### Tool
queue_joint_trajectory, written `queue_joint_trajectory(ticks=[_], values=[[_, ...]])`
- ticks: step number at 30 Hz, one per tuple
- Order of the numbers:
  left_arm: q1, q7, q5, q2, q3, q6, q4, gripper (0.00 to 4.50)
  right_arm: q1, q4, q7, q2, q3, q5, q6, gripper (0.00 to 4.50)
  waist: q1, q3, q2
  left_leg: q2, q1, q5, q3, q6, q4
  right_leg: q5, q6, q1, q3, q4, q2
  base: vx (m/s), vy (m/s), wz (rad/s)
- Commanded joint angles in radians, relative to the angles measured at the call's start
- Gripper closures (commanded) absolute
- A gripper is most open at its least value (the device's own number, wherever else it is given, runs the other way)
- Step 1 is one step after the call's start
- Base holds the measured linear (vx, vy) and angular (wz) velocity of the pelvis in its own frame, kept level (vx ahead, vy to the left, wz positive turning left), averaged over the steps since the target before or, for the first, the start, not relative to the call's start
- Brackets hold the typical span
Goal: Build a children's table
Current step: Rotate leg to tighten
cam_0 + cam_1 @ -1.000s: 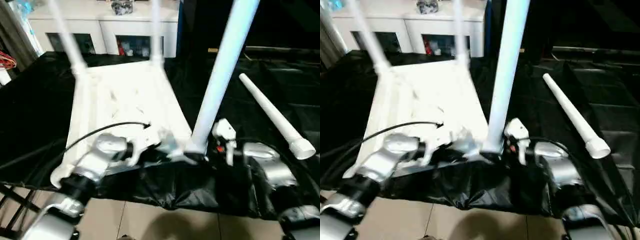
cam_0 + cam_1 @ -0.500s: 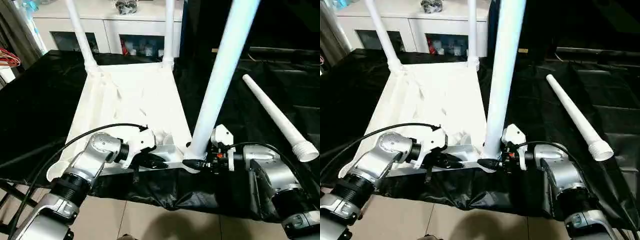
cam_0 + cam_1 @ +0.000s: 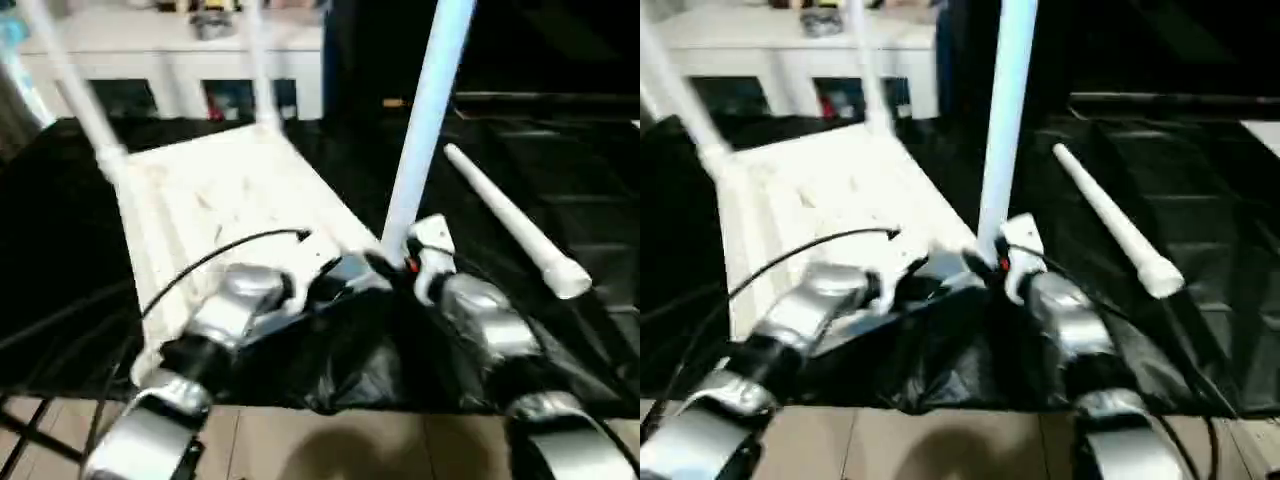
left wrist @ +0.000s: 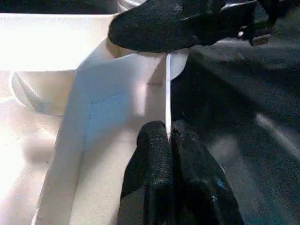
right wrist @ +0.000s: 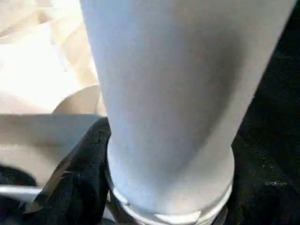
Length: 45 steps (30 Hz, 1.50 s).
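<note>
So the tabletop (image 3: 215,195) was lying upside down on the black-draped worktop (image 3: 70,240), with three legs standing up out of its corner sockets. My left gripper (image 4: 169,140) was pinched together on the thin edge of the tabletop's rim near the front corner. My right gripper (image 5: 154,206) was clamped around the base of the near leg (image 3: 420,120), right where it meets the socket. The fourth leg (image 3: 505,222) lay loose on the worktop off to my right, well apart from the tabletop.
</note>
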Motion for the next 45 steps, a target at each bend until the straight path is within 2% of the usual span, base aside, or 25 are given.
queue_joint_trajectory(ticks=[1,2,4,7,13,15,17,23,25,27,28,30,33,34,41,45], values=[[-0.035,0.029,-0.004,-0.053,-0.001,-0.030,-0.002,4.50,-0.004,0.038,0.031,0.081,0.048,-0.007,0.010,1.17,0.003,-0.064,-0.009,0.023,0.009,-0.369,-0.015,0.044,-0.072,-0.491,-0.133,0.039,0.034,-0.105,-0.062,0.000,0.000,0.00],[-0.035,0.029,-0.004,-0.053,-0.001,-0.030,-0.002,4.50,-0.004,0.038,0.031,0.081,0.048,-0.007,0.010,1.17,0.003,-0.064,-0.009,0.023,0.009,-0.369,-0.015,0.044,-0.072,-0.491,-0.133,0.039,0.034,-0.105,-0.062,0.000,0.000,0.00],[-0.030,0.018,0.002,-0.052,-0.008,-0.044,-0.005,4.50,-0.015,0.057,0.047,0.083,0.043,-0.003,-0.005,0.96,0.001,-0.065,-0.007,0.024,0.007,-0.367,-0.014,0.052,-0.073,-0.456,-0.155,0.041,0.036,-0.100,-0.063,0.000,0.000,0.00],[-0.009,-0.037,-0.003,-0.020,-0.022,-0.062,-0.030,4.50,-0.007,0.044,0.105,0.042,0.058,-0.008,-0.036,0.67,0.001,-0.065,-0.007,0.024,0.006,-0.371,-0.012,0.056,-0.073,-0.445,-0.163,0.044,0.038,-0.099,-0.063,0.000,0.000,0.00],[0.036,-0.196,-0.031,0.058,-0.047,-0.119,-0.090,4.50,0.038,-0.037,0.337,-0.058,0.091,0.005,-0.042,0.67,0.006,-0.069,-0.007,0.029,0.002,-0.324,-0.009,0.083,-0.072,-0.346,-0.203,0.051,0.044,-0.087,-0.064,0.000,0.000,0.00],[0.045,-0.230,-0.038,0.075,-0.050,-0.120,-0.106,4.50,0.046,-0.050,0.382,-0.078,0.098,0.009,-0.044,0.67,0.011,-0.070,-0.005,0.031,0.003,-0.303,-0.007,0.085,-0.072,-0.320,-0.214,0.051,0.045,-0.083,-0.064,0.000,0.000,0.00],[0.055,-0.282,-0.049,0.099,-0.054,-0.117,-0.126,4.50,0.056,-0.069,0.447,-0.107,0.108,0.014,-0.050,0.67,0.024,-0.069,-0.004,0.034,0.005,-0.289,-0.005,0.086,-0.072,-0.316,-0.220,0.049,0.046,-0.080,-0.064,0.000,0.000,0.00],[0.077,-0.418,-0.060,0.184,-0.071,-0.147,-0.156,4.50,0.117,-0.198,0.673,-0.203,0.148,0.055,-0.009,0.67,0.046,-0.070,-0.008,0.040,0.007,-0.279,-0.004,0.086,-0.075,-0.300,-0.213,0.050,0.047,-0.075,-0.061,0.000,0.000,0.00],[0.083,-0.445,-0.060,0.206,-0.076,-0.147,-0.163,4.50,0.133,-0.229,0.709,-0.225,0.165,0.053,0.006,0.67,0.053,-0.067,-0.007,0.041,0.011,-0.288,-0.003,0.080,-0.076,-0.326,-0.209,0.046,0.049,-0.077,-0.062,0.000,0.000,0.00],[0.086,-0.460,-0.060,0.217,-0.079,-0.145,-0.167,4.50,0.141,-0.244,0.728,-0.233,0.172,0.054,0.013,0.67,0.054,-0.066,-0.007,0.040,0.010,-0.297,-0.004,0.069,-0.078,-0.351,-0.200,0.046,0.049,-0.080,-0.063,0.000,0.000,0.00],[0.093,-0.487,-0.065,0.231,-0.084,-0.139,-0.180,4.50,0.151,-0.263,0.752,-0.243,0.181,0.057,0.020,0.67,0.055,-0.066,-0.013,0.039,0.011,-0.296,-0.004,0.068,-0.078,-0.362,-0.194,0.046,0.049,-0.080,-0.064,0.000,0.000,0.00],[0.100,-0.510,-0.070,0.242,-0.087,-0.130,-0.193,4.50,0.158,-0.278,0.771,-0.249,0.189,0.062,0.030,0.98,0.055,-0.066,-0.012,0.039,0.010,-0.293,-0.004,0.065,-0.078,-0.376,-0.187,0.046,0.050,-0.081,-0.066,0.000,0.000,0.00],[0.106,-0.529,-0.077,0.251,-0.091,-0.120,-0.205,4.50,0.168,-0.301,0.789,-0.253,0.195,0.070,0.050,0.98,0.056,-0.067,-0.012,0.040,0.010,-0.288,-0.004,0.063,-0.079,-0.360,-0.193,0.045,0.051,-0.079,-0.064,0.000,0.000,0.00],[0.110,-0.535,-0.080,0.253,-0.092,-0.115,-0.211,4.50,0.174,-0.315,0.794,-0.252,0.199,0.073,0.060,1.16,0.056,-0.066,-0.012,0.041,0.010,-0.290,-0.005,0.063,-0.079,-0.358,-0.196,0.045,0.051,-0.078,-0.065,0.000,0.000,0.00],[0.119,-0.515,-0.082,0.236,-0.084,-0.113,-0.220,4.50,0.194,-0.342,0.798,-0.242,0.211,0.082,0.084,1.65,0.056,-0.065,-0.017,0.039,0.009,-0.284,-0.005,0.059,-0.079,-0.379,-0.184,0.045,0.051,-0.081,-0.067,0.000,0.000,0.00],[0.113,-0.410,-0.079,0.179,-0.058,-0.087,-0.210,4.50,0.200,-0.327,0.712,-0.194,0.196,0.071,0.073,1.71,0.056,-0.063,-0.020,0.038,0.012,-0.294,-0.004,0.052,-0.078,-0.411,-0.175,0.042,0.051,-0.084,-0.068,0.000,0.000,0.00]])
